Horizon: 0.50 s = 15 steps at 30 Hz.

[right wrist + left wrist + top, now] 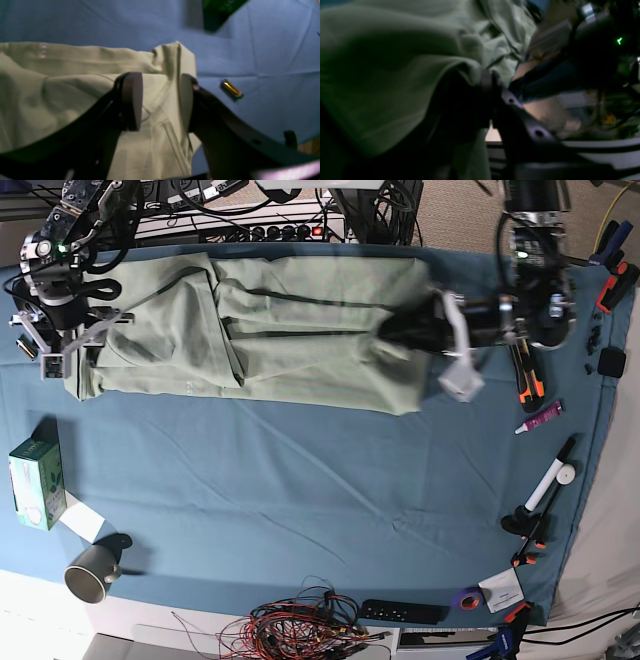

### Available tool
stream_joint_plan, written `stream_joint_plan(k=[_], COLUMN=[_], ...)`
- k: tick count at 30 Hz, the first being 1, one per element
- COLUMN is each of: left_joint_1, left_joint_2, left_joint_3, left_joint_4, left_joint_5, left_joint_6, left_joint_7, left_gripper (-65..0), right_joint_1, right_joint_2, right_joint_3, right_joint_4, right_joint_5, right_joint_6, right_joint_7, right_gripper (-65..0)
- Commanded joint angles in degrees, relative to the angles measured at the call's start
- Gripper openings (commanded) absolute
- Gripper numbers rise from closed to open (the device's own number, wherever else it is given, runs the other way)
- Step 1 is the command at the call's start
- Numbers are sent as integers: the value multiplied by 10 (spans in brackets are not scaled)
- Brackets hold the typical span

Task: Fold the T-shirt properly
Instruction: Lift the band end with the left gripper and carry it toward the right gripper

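The desk [300,510], draped in blue-teal cloth, carries the T-shirt [290,340] spread lengthwise along its far side, partly folded over itself. The left end effector [487,82] is clenched on a bunched edge of the T-shirt at one end. At the other end, the right end effector [161,100] is released, its pads [132,100] hovering well above the fabric.

Base view bright, even, sharp — left wrist view dim, blurred, right one brighter and clearer, both with close foreground out of focus.
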Motion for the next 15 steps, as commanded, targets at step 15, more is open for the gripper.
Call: stream_joint_plan(k=[15], left_joint_1=[-80], left_joint_2=[92], left_joint_3=[195], left_joint_4=[15], left_joint_5=[180], left_joint_6=[-3], left_joint_7=[-106], left_gripper=[-650], right_joint_1=[-16], right_joint_2=[7], right_joint_3=[6], right_joint_4=[9], right_joint_5=[6], right_joint_6=[-3], right_joint_7=[18], right_gripper=[-401])
